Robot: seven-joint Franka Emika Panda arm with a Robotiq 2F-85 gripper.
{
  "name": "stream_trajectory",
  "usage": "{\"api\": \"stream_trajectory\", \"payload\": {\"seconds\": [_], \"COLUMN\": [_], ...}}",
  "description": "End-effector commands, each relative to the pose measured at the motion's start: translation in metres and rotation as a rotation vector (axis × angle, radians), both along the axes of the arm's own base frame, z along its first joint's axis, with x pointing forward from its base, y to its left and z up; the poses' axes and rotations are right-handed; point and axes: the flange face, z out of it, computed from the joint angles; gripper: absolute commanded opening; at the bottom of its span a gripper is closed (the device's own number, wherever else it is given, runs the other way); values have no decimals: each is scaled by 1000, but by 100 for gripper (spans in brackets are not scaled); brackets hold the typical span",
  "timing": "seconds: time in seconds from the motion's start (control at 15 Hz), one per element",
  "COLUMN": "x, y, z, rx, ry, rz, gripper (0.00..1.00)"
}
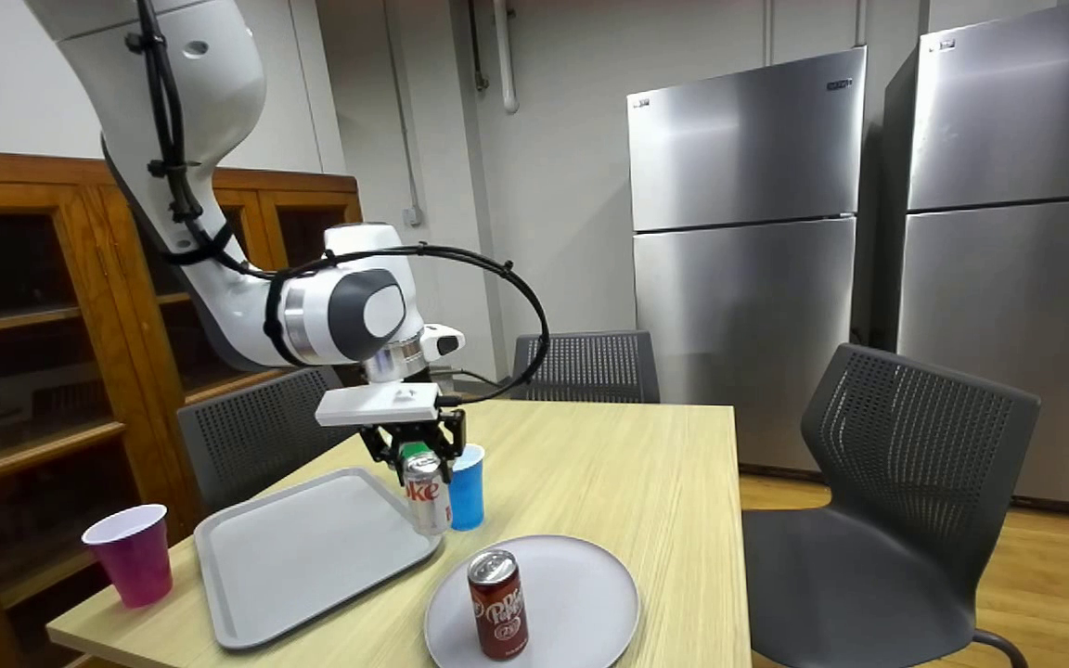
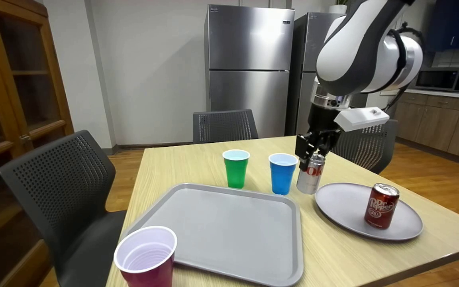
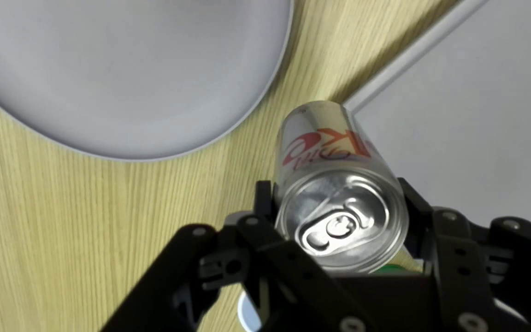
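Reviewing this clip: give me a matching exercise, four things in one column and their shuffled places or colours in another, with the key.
Things
1. Coke can
2. Dr Pepper can
3. Cup nearest the Coke can
4. Tray

Matches
A. Grey
B. On the round plate
C. Held in the gripper
D. Blue

Pairs: 1-C, 2-B, 3-D, 4-A

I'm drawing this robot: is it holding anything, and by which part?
Yes. The gripper holds a silver Diet Coke can, pinched from both sides close to its top end.
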Motion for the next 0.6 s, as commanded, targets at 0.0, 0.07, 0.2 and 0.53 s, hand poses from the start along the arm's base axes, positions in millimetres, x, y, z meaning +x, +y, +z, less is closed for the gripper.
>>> {"api": "stream_trajectory", "payload": {"seconds": [0.0, 0.07, 0.2, 0.53], "x": [-4, -4, -4, -2], "y": [22, 28, 42, 68], "z": [15, 15, 15, 13], "rx": [12, 11, 8, 4], "ry": [-12, -14, -16, -9], "rz": [36, 45, 63, 119], "gripper": [39, 39, 39, 39]}}
